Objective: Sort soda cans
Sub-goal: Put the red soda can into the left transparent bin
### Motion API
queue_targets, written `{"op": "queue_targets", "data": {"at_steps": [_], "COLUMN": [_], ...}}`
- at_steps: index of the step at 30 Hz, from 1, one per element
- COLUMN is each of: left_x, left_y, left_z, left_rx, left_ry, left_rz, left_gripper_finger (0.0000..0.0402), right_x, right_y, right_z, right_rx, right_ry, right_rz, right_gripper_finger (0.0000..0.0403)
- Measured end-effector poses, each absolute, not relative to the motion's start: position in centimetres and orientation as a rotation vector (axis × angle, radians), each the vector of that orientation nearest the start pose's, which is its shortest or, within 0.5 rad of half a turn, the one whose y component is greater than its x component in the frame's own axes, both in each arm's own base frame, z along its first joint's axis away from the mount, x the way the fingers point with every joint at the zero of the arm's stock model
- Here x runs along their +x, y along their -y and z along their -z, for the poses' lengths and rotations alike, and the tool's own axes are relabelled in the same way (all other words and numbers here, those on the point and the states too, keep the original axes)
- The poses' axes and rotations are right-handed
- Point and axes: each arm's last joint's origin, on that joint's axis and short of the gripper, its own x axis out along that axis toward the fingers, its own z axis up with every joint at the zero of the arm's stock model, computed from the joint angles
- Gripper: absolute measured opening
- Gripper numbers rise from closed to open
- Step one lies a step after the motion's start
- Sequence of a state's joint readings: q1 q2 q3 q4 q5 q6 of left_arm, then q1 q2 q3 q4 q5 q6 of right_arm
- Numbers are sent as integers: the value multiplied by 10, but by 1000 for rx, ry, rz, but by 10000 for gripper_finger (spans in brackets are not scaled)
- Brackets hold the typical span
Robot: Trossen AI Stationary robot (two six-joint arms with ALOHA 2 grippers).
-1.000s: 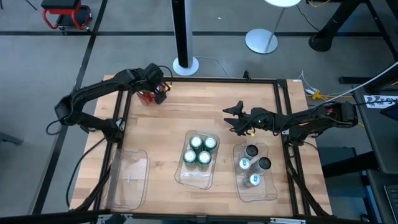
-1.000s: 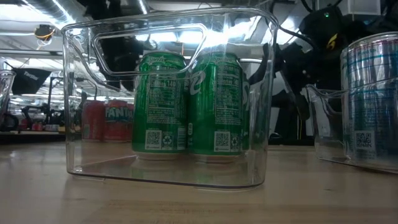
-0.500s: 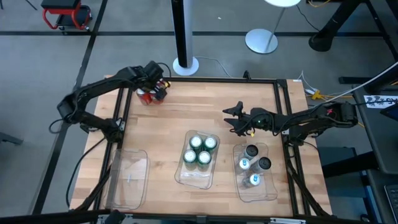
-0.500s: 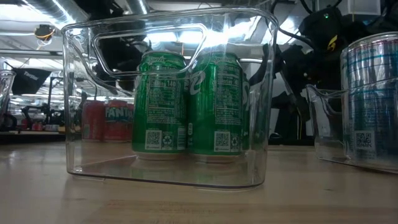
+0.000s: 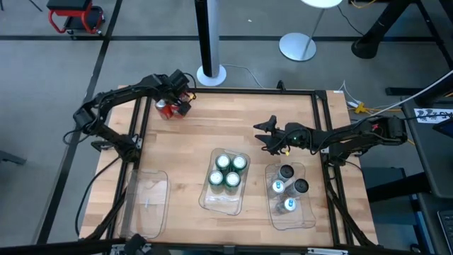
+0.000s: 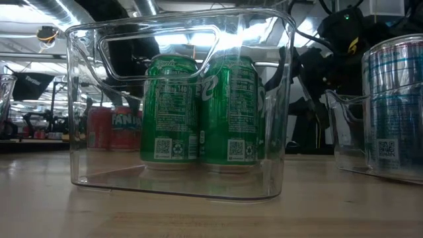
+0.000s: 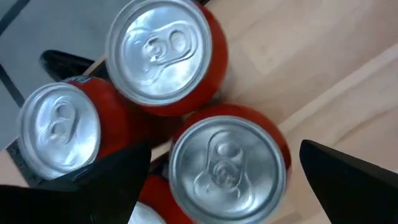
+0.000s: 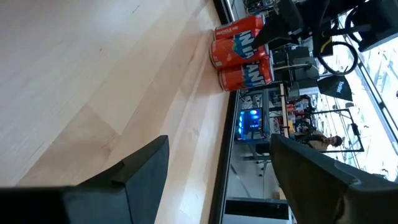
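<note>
The wooden table (image 5: 191,138) has three clear trays in a row near its front edge. The middle tray (image 5: 225,200) holds four green cans (image 5: 227,171). In the low view these green cans (image 6: 198,109) stand upright inside that tray (image 6: 86,99).

The tray (image 5: 290,212) to the right of the middle tray holds four silver cans (image 5: 289,185). One of them shows at the edge of the low view (image 6: 395,106). The tray (image 5: 147,205) to the left of the middle tray is on the other side.

The red cans (image 5: 165,108) stand in a bunch at the far left corner of the table, well apart from the middle tray. The low view shows them far behind the middle tray (image 6: 111,127).

The left gripper (image 5: 177,103) hangs right over the red cans. Its fingers are spread wide, and it holds nothing. In the left wrist view one red can (image 7: 227,169) sits between the two dark fingers (image 7: 118,177), with more red cans touching it.

The right gripper (image 5: 263,134) is above the bare wood behind the tray of silver cans. Its fingers (image 8: 140,171) are partly apart, with nothing between them. Far off, the right wrist view shows the red cans (image 8: 241,46) too.
</note>
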State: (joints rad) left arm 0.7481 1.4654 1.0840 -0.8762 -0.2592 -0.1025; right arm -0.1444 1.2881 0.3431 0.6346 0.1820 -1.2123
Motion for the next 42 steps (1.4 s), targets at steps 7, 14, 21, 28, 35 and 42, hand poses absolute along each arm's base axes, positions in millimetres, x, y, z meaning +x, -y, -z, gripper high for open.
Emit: {"op": "queue_targets", "data": {"at_steps": [7, 14, 21, 28, 35, 42], "left_x": [198, 203, 209, 212, 213, 215], "left_y": [-192, -195, -199, -201, -201, -195], "left_z": [-227, -214, -197, -189, -190, -196], "left_rx": [-429, -458, -474, -467, -446, -422], "left_ry": [-1286, -1330, -1390, -1405, -1411, -1406], "left_rz": [-899, -859, -841, -835, -815, -789], "left_gripper_finger": [398, 398, 398, 363, 300, 300], "right_x": [227, 227, 227, 227, 227, 227], "right_y": [38, 38, 38, 38, 38, 38], "right_z": [-164, -164, -164, -164, -164, -164], "right_rx": [-1196, -1195, -1195, -1194, -1194, -1194], "right_ry": [-468, -471, -473, -474, -474, -474], "right_rz": [94, 91, 90, 90, 89, 89], "right_gripper_finger": [278, 278, 278, 278, 278, 278]}}
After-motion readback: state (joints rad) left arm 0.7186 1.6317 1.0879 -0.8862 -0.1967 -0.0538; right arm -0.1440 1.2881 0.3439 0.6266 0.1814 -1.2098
